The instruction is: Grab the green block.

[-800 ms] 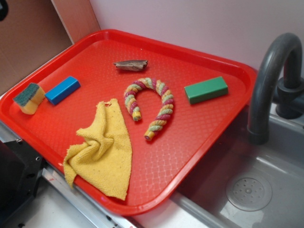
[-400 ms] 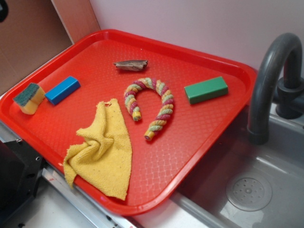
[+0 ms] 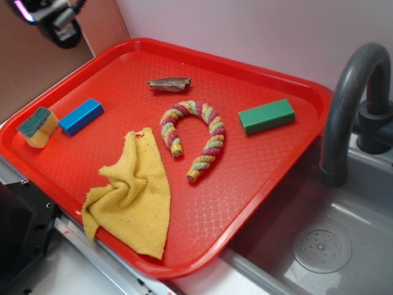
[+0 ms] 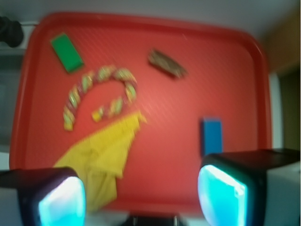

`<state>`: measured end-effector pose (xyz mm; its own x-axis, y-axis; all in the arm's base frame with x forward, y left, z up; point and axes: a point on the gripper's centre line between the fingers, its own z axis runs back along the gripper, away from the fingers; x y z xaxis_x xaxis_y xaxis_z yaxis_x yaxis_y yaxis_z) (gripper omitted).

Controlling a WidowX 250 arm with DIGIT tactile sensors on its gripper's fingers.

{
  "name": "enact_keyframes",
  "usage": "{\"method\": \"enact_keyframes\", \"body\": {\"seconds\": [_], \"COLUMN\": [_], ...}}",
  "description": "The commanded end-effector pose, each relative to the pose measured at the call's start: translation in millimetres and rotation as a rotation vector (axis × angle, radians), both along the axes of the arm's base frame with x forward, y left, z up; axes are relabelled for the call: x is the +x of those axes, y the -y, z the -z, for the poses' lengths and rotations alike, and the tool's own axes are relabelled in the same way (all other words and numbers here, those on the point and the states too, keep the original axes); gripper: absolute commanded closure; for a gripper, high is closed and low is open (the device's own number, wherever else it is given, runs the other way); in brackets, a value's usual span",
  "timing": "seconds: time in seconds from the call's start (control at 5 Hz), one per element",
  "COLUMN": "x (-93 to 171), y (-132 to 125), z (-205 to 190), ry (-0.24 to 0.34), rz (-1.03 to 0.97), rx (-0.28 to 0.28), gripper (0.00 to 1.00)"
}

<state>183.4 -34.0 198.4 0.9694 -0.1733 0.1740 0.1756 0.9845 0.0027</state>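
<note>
The green block lies flat near the right edge of the red tray, with nothing touching it. From the wrist view the green block sits far off at the upper left of the tray. My gripper hangs blurred high over the tray's far left corner, well away from the block. Its two pads stand wide apart in the wrist view, so the gripper is open with nothing between them.
A blue block and a yellow sponge lie at the tray's left. A crumpled yellow cloth, a curved coloured rope and a brown scrap occupy the middle. A grey faucet and sink stand right.
My gripper has come into the exterior view at the top left, where only a dark sliver showed before. Everything on the tray stays where it was.
</note>
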Motion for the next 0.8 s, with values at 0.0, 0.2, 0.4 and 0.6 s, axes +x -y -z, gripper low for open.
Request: {"method": "enact_keyframes", "body": {"seconds": [0.0, 0.2, 0.4, 0.6], "x": [67.8, 91.2, 112.6, 125.2], "y": [41.7, 64.1, 86.4, 97.2], "z": [37.9, 53.5, 72.8, 89.2], "ry": [0.046, 0.035, 0.037, 0.003], "rz": [0.262, 0.314, 0.331, 0.349], "rx": [-0.03, 0.004, 0.037, 0.028], "gripper": [0.0, 0.0, 0.0, 0.0]}}
